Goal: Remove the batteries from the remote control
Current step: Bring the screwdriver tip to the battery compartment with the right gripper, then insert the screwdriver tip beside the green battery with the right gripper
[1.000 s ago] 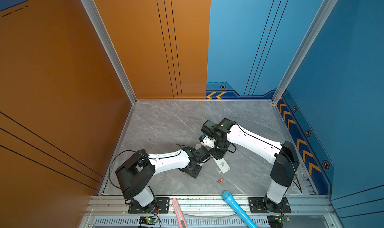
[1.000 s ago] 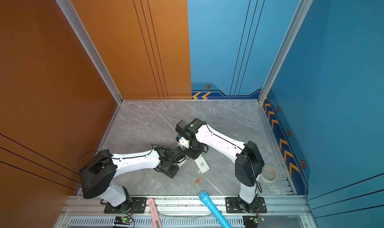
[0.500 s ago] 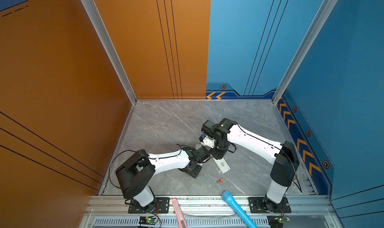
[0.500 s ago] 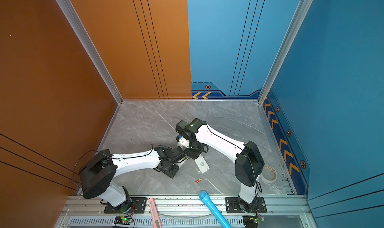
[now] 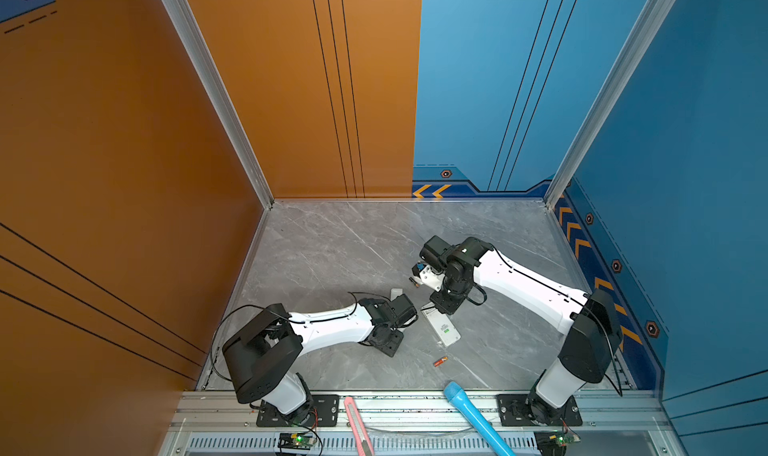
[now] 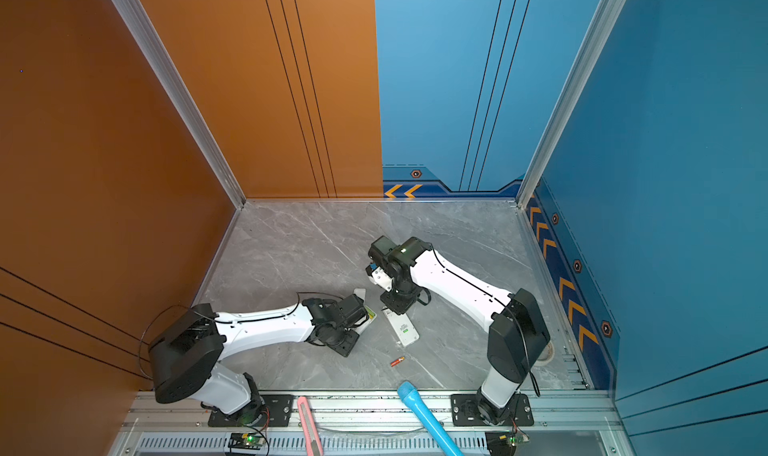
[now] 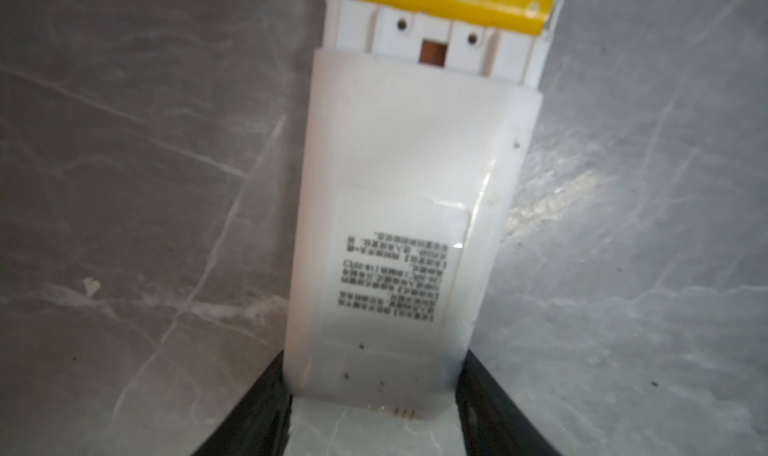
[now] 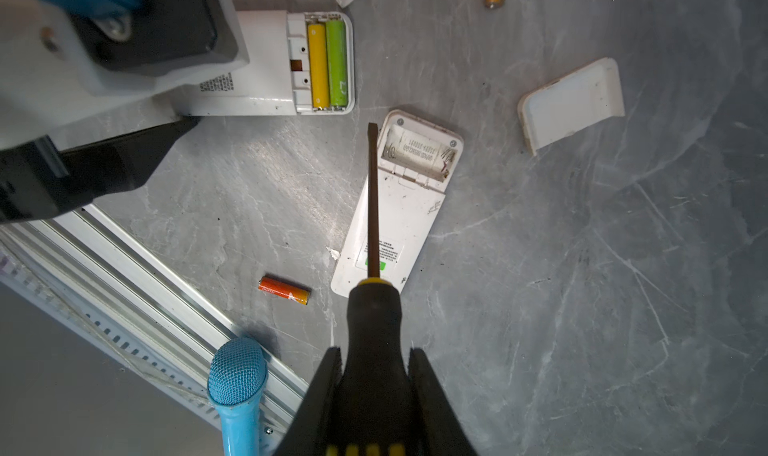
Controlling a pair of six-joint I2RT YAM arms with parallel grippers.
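Roughly halfway: red-orange battery (image 8: 284, 295) out, lower centre; yellow battery (image 8: 318, 65) and green battery (image 8: 336, 61) loaded, upper left. Right pincer (image 8: 374, 352) pinches screwdriver (image 8: 373, 308); left pincer (image 7: 372, 362) flanks remote (image 7: 399, 184), grip impossible to tell.

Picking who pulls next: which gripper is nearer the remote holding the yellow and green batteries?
Left. The left gripper has the end of that remote between its fingers. The right gripper, shut on the screwdriver, hangs over the other remote instead.

"What sort of place is this?"

"A robotics lab cell: a left arm (image 5: 328, 329) and a right arm (image 5: 523, 283) bolted to an aluminium rail (image 5: 415, 404), with a bare circuit board (image 5: 297, 439) below."

"And around it?"

"Orange panels (image 5: 124, 142), blue panels (image 5: 685, 142), aluminium posts (image 5: 216, 100) and a grey marbled tabletop (image 5: 353, 246)."
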